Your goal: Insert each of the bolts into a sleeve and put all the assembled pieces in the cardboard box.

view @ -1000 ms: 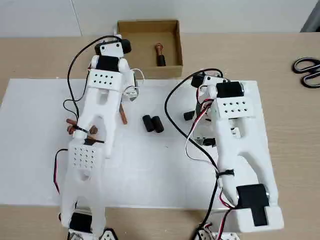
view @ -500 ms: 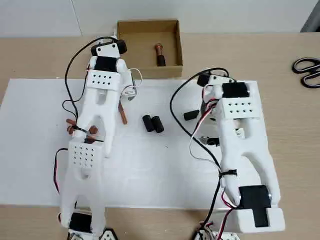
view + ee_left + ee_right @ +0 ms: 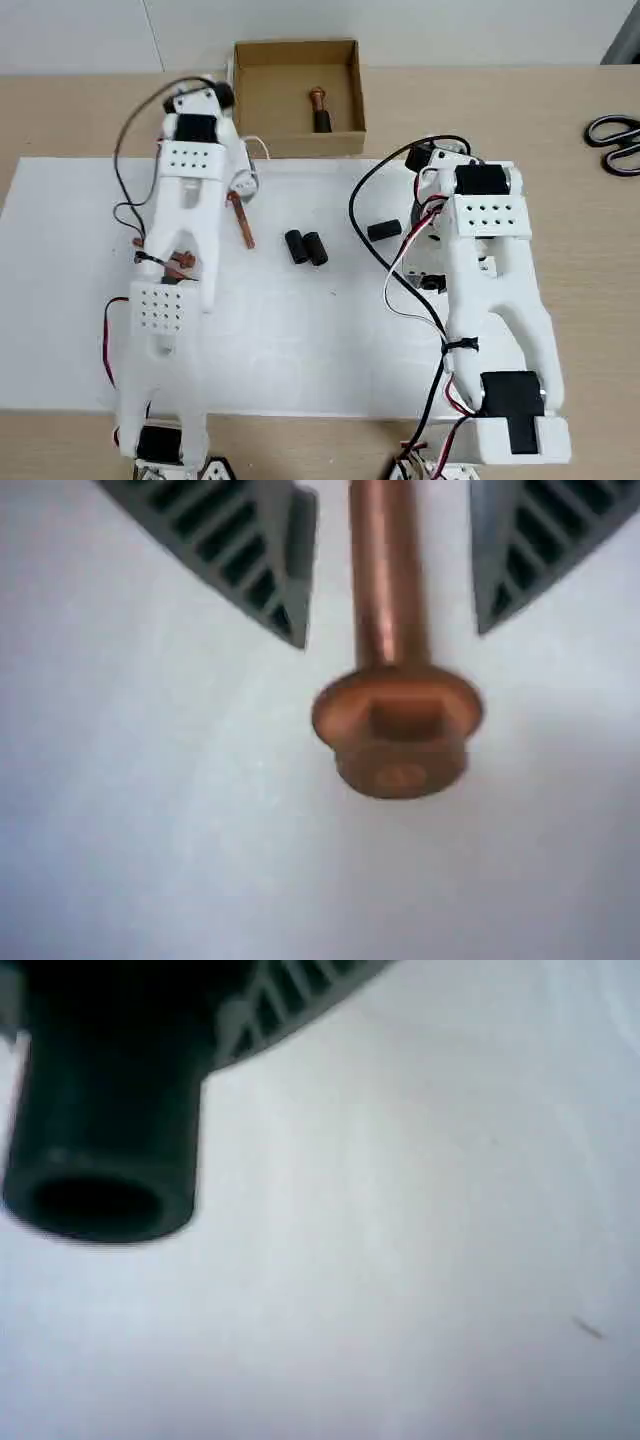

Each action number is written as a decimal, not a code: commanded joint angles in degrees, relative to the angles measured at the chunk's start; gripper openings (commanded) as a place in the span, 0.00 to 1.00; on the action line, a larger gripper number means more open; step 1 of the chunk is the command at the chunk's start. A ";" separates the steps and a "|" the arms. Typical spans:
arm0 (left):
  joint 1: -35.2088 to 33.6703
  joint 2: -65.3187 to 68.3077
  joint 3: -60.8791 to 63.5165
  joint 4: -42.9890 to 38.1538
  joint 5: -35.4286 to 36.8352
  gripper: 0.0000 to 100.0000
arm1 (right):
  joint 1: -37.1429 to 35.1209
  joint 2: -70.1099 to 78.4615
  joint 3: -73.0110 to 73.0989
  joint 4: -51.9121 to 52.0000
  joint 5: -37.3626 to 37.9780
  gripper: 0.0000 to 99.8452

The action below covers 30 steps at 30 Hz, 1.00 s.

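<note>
A copper bolt (image 3: 392, 695) lies on the white sheet (image 3: 300, 330), its shaft between the spread fingers (image 3: 250, 555) of my left gripper (image 3: 390, 625), which is open and does not touch it. In the high view that bolt (image 3: 243, 224) lies just beside the left gripper (image 3: 241, 190). My right gripper (image 3: 402, 228) is shut on a black sleeve (image 3: 384, 230), held just above the sheet with its open end (image 3: 95, 1205) facing out. Two more black sleeves (image 3: 305, 247) lie side by side mid-sheet. The cardboard box (image 3: 250, 90) at the back holds one assembled piece (image 3: 320, 108).
More copper bolts (image 3: 170, 260) lie partly under the left arm. Scissors (image 3: 615, 140) rest on the bare table at the far right. Loose cables hang from both arms over the sheet.
The left arm has swung left and uncovered more of the bolt beside its gripper. The right arm has shifted slightly right with the sleeve.
</note>
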 commanded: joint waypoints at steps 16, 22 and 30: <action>0.26 1.93 -2.24 -0.26 3.52 0.00 | 0.57 -2.95 -0.26 -0.31 0.44 0.00; 0.26 1.93 -2.24 -0.26 3.52 0.01 | 0.57 -2.95 -0.26 -0.22 0.44 0.00; 0.70 1.85 -11.47 2.20 3.52 0.01 | 0.57 -2.95 -0.26 -0.13 0.44 0.00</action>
